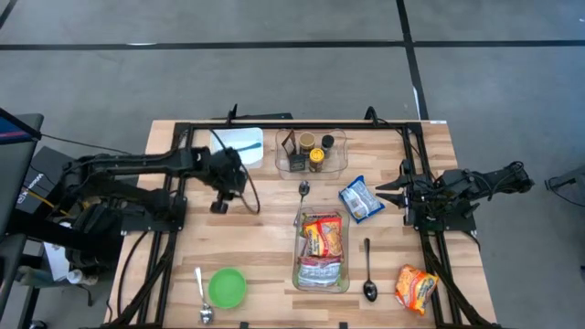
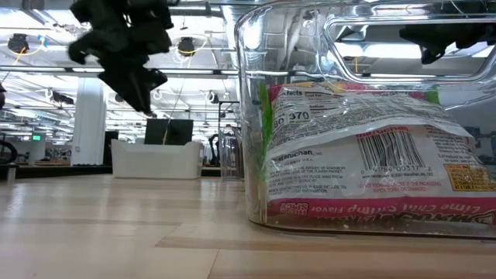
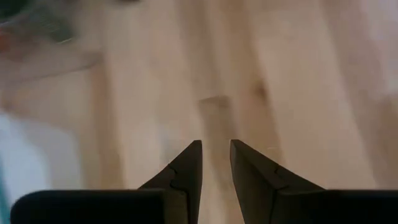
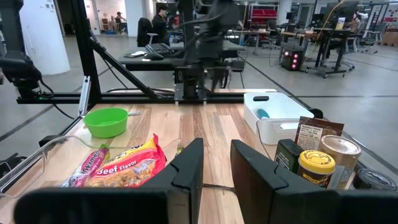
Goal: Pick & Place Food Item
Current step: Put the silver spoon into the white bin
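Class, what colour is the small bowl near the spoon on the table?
Bright green bowl; seen best in the high view, beside the spoon.

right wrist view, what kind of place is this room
Most likely a robotics lab or open workshop: rows of desks with a seated person, an aluminium-frame rig, and a wooden table laid with food items.

Four spoons (image 1: pixel 368 270); four noodle packets (image 1: pixel 416 287); two clear bins (image 1: pixel 322 276); one green bowl (image 1: pixel 227 287); one white tub (image 1: pixel 239 146).

A big open lab or workshop — rows of workbenches (image 4: pixel 311 37), ceiling strip lights (image 2: pixel 46 74), bare concrete floor (image 1: pixel 274 73).
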You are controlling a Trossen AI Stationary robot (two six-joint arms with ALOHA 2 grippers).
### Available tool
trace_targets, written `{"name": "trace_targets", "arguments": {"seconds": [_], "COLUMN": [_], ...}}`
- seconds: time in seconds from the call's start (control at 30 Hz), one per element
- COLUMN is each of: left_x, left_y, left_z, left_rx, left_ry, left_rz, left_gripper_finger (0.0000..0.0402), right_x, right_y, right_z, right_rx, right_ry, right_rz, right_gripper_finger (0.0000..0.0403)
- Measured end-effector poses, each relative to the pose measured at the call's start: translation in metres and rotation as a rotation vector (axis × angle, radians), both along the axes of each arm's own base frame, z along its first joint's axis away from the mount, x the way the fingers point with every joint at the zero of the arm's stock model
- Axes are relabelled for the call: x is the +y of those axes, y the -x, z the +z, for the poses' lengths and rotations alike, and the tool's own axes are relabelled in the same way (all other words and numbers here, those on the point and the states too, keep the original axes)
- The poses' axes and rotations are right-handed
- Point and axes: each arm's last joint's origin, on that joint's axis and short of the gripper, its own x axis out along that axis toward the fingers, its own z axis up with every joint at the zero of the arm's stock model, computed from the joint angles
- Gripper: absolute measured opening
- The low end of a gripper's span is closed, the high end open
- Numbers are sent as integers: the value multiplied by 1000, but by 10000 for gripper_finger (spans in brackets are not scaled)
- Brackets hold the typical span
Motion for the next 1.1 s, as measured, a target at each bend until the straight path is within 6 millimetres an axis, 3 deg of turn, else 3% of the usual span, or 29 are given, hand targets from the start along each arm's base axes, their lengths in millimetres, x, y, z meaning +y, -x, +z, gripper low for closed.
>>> {"name": "trace_targets", "arguments": {"seconds": [0.33,0.57,0.9,1.1], "left_x": [-65,-101,-145,-172], "left_y": [0,8,35,53], "left_z": [-2,-2,-5,-4], "left_rx": [43,78,190,230], "left_ry": [15,141,140,191], "left_rz": [-297,-406,-636,-645], "left_gripper_finger": [76,76,76,76], "right_x": [0,0,0,0], "right_y": [0,0,0,0], "right_z": [0,0,0,0], "right_rx": [0,0,0,0], "right_ry": [0,0,0,0], "right_rz": [0,-1,0,0], "right_gripper_finger": [74,74,74,74]}}
